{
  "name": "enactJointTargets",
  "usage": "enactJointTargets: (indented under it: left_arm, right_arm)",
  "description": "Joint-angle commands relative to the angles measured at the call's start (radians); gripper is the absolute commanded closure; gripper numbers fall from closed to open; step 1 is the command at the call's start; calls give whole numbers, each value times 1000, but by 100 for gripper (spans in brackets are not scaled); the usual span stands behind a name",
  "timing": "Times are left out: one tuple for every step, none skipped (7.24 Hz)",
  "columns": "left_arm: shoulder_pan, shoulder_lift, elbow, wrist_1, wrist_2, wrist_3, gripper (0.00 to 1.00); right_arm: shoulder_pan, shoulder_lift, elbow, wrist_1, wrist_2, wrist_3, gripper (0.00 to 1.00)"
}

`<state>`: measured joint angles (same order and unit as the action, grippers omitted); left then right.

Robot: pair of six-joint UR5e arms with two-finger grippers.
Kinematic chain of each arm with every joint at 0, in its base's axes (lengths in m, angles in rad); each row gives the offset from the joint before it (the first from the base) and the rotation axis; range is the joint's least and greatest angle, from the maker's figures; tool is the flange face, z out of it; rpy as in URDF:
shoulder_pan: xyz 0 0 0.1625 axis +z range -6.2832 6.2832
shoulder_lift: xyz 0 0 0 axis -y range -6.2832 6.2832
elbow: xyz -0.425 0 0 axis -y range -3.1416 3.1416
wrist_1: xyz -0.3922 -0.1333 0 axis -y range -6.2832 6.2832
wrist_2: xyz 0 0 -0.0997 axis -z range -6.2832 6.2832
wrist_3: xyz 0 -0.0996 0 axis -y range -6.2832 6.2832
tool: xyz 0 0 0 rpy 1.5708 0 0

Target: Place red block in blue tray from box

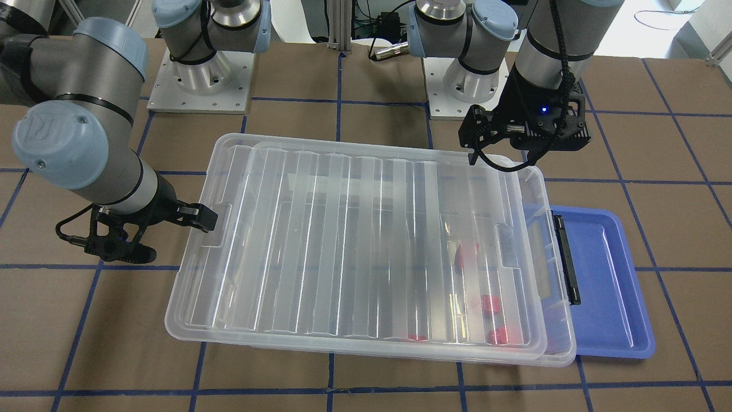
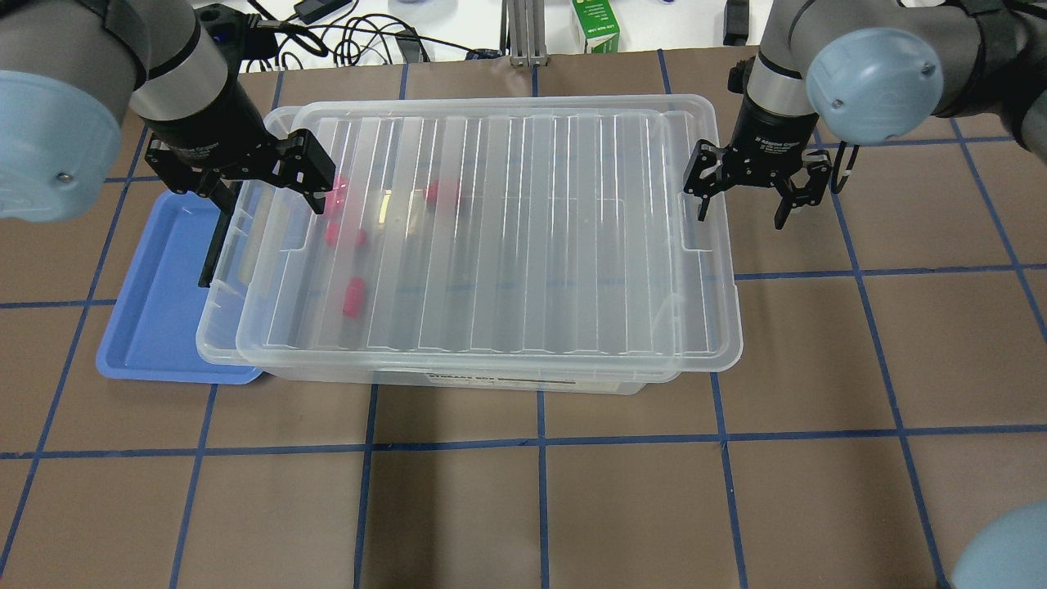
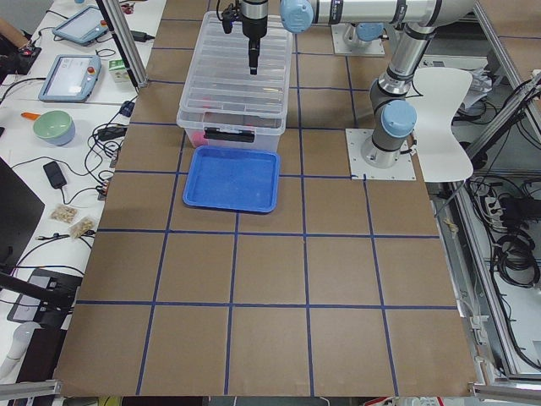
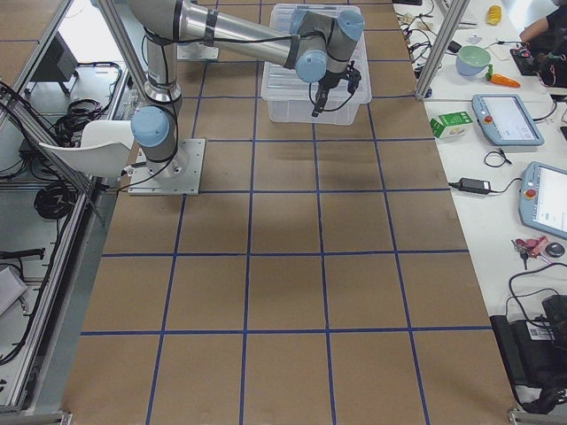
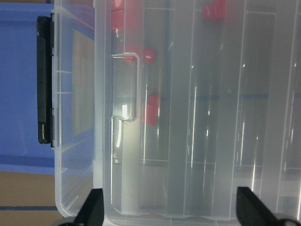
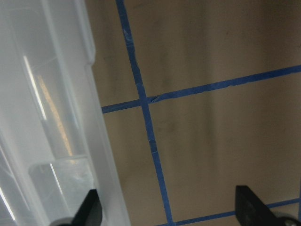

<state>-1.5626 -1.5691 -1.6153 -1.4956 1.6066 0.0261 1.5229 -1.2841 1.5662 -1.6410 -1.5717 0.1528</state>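
The left arm waits and the right arm moves over a loosely covered box. The left gripper (image 5: 174,213) hangs with its fingers spread wide above the ribbed clear lid (image 2: 523,237) of the large, shallow box of translucent plastic (image 2: 458,380), near the corner by its black latch (image 5: 43,80). Below that gripper and a little ahead of its fingertips, under the lid, lies the nearest small red block of bright plastic (image 5: 150,109), one of four inside. The blue tray of shallow moulded plastic (image 2: 151,327) holds no block yet. It sits to that gripper's outer side, past the latch end. The box's end overlaps its rim in the views, and contact cannot be judged. The right gripper (image 2: 742,209) also has its fingers apart and holds nothing. It straddles the lid's far end, one finger over the rim and the other over the brown-papered table (image 6: 211,56).

The worry from here is the lid. It sits off-square, shifted toward the right gripper, and covers every block, so a descent by the left gripper would strike plastic. A tug on the loose lid could drag the light box and shove the tray.

Seen through the frosted lid, the red block's long axis runs across the line between the left fingertips, along the box's short side. Which way its stub points is too blurred to tell.
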Motion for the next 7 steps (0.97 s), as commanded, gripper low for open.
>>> enactJointTargets:
  left_arm:
    - [1,3,0,0,0,0,0]
    - [1,1,0,0,-2,0,0]
    - [1,3,0,0,-2,0,0]
    - [1,-2,0,0,-4,-2,0]
    - [0,-6,-2,0,-2,-2,0]
    - [-1,-18,-5,3,-2,-8,0]
    - [-8,-20,-6,3,-5,-21,0]
  right_arm:
    - [-24,0,0,0,-19,-21,0]
    - [-30,0,0,0,-21,-36,0]
    - [-50,0,0,1,-22,-54,0]
    - [-78,-1,0,3,-24,-65,0]
    - [-99,-1,-1,9,-43,-82,0]
    - [-113,-3,-3,9,-71,-105,0]
    - [-125,-4,-3,10,-74,-137,0]
